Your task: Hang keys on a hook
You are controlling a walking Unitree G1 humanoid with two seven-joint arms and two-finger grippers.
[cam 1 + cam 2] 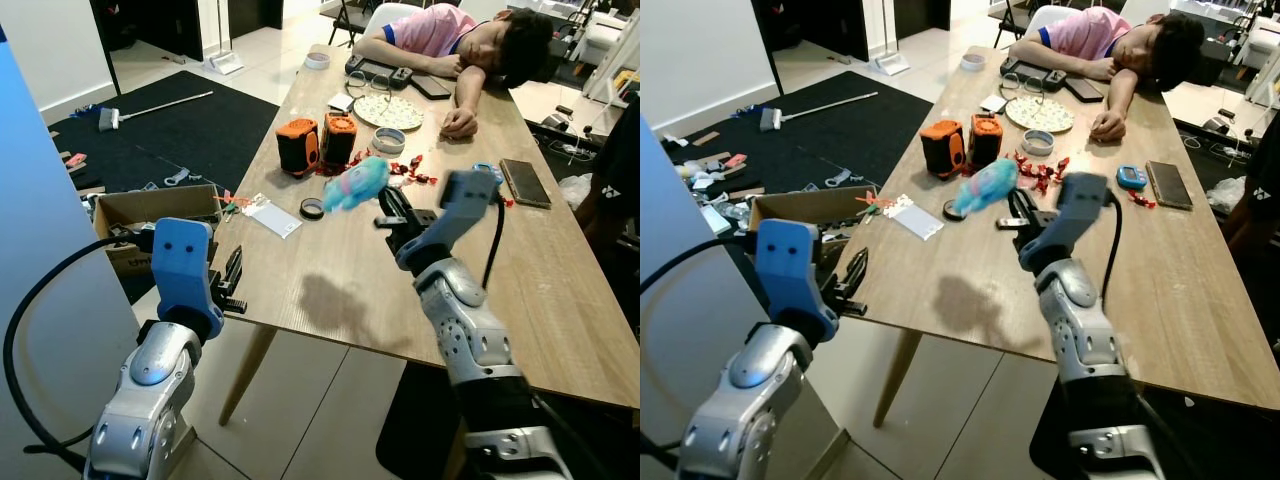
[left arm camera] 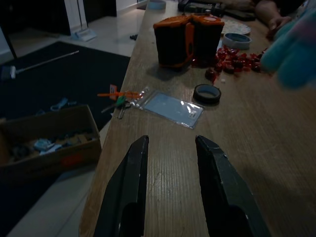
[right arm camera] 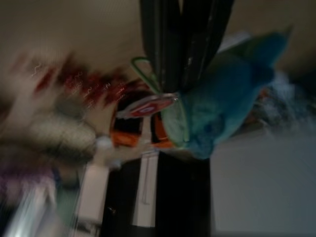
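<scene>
My right gripper [image 1: 392,215] is raised above the middle of the wooden table [image 1: 330,290], shut on the green ring [image 3: 148,74] of a fluffy blue plush keychain [image 1: 355,183]. The plush [image 3: 222,108] swings from the fingertips and is blurred. A second bunch of keys with an orange tag [image 2: 118,98] lies at the table's left edge [image 1: 228,203]. My left gripper [image 1: 232,280] hovers at that same edge, closer to me, open with nothing between its fingers [image 2: 131,182].
Two orange speakers [image 1: 315,145], a tape roll [image 1: 312,208], a clear card sleeve [image 1: 270,215], red wrappers [image 1: 405,170] and a phone [image 1: 525,182] lie on the table. A person [image 1: 460,40] sleeps at the far end. A cardboard box [image 1: 150,215] sits on the floor, left.
</scene>
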